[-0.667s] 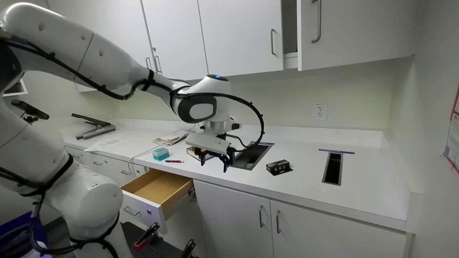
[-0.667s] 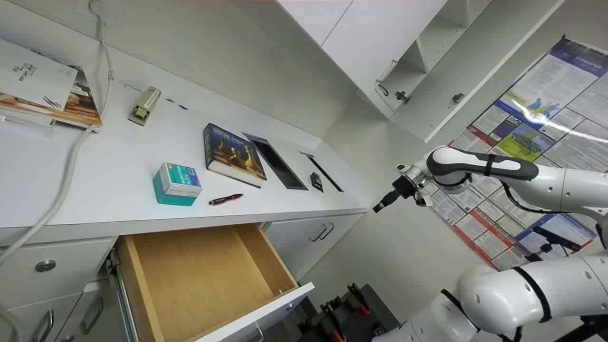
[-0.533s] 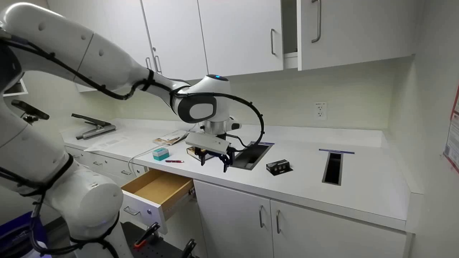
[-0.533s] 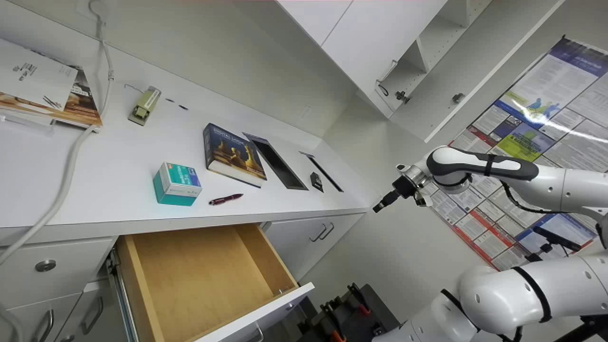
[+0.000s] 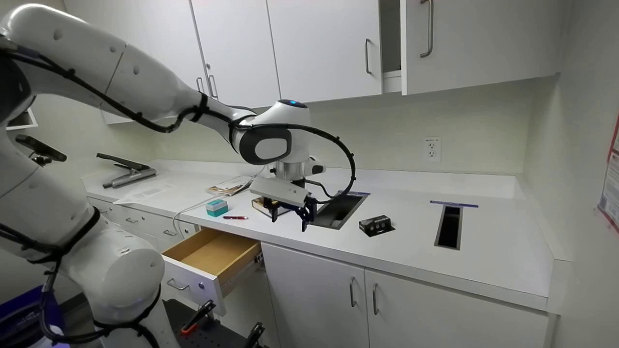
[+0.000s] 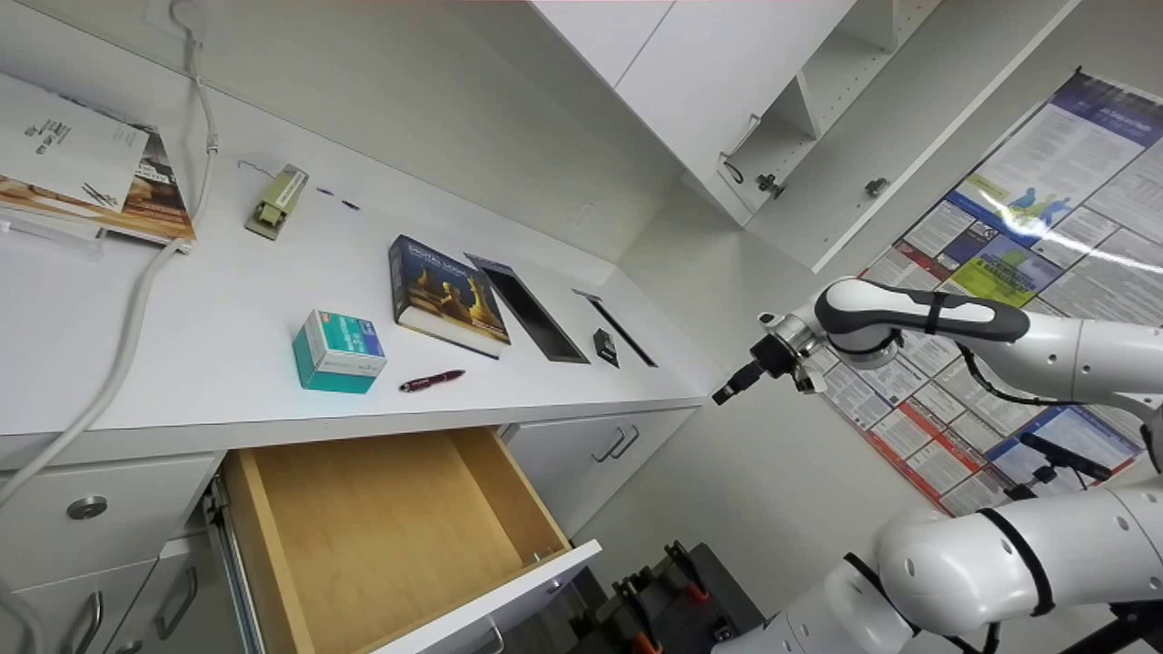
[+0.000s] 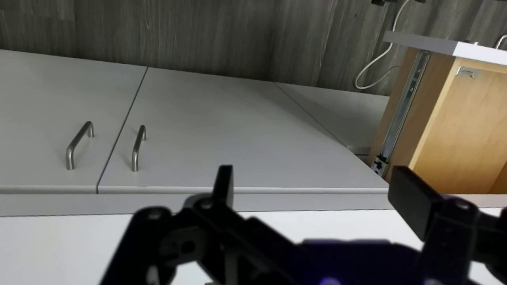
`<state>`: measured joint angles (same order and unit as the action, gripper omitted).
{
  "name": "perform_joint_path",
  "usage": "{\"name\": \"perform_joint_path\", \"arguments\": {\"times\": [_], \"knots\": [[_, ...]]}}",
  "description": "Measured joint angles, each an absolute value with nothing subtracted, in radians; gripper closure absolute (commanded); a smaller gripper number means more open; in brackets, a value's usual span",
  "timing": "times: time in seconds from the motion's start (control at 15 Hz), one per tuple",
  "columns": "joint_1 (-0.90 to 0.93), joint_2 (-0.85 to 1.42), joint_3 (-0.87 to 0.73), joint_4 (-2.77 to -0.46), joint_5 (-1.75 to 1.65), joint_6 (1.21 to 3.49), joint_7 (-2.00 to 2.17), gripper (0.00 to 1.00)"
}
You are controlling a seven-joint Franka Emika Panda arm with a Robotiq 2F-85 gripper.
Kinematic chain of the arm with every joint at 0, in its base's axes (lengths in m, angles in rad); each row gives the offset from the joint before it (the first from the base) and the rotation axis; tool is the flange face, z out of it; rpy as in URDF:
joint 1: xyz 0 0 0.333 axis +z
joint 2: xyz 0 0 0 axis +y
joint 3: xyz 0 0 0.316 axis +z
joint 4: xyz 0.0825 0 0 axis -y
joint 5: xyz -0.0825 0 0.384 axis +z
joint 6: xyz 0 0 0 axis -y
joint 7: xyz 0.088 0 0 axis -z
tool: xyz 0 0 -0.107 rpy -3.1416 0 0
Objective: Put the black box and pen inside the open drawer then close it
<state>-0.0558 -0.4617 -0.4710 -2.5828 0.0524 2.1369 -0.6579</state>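
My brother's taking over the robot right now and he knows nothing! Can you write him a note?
The black two-fingered claw is open, holds nothing and hangs in mid-air.
Things: the small black oblong box and slim dark-red pen lie on the white counter, the pen near the boxy teal-and-white carton. The white-fronted wooden drawer stands open.
Done: neither is put away yet.
Left: box in, pen in, drawer closed.

Rounded white arm [image 5: 150, 84], black cable [image 5: 291, 127], blue light [image 5: 293, 102], black pincer [image 5: 289, 224]
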Motion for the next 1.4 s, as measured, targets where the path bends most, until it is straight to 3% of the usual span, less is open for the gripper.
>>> {"name": "perform_joint_path", "arguments": {"times": [0.47, 0.93, 1.13, 1.4], "knots": [[-0.090, -0.321, -0.403, -2.487, 0.116, 2.369, -0.406, 0.00], [-0.138, 0.007, -0.358, -2.257, 0.168, 2.589, -0.118, 0.00], [-0.159, 0.126, -0.324, -2.166, 0.153, 2.612, 0.024, 0.00], [-0.169, 0.125, -0.316, -2.167, 0.153, 2.612, 0.023, 0.00]]}}
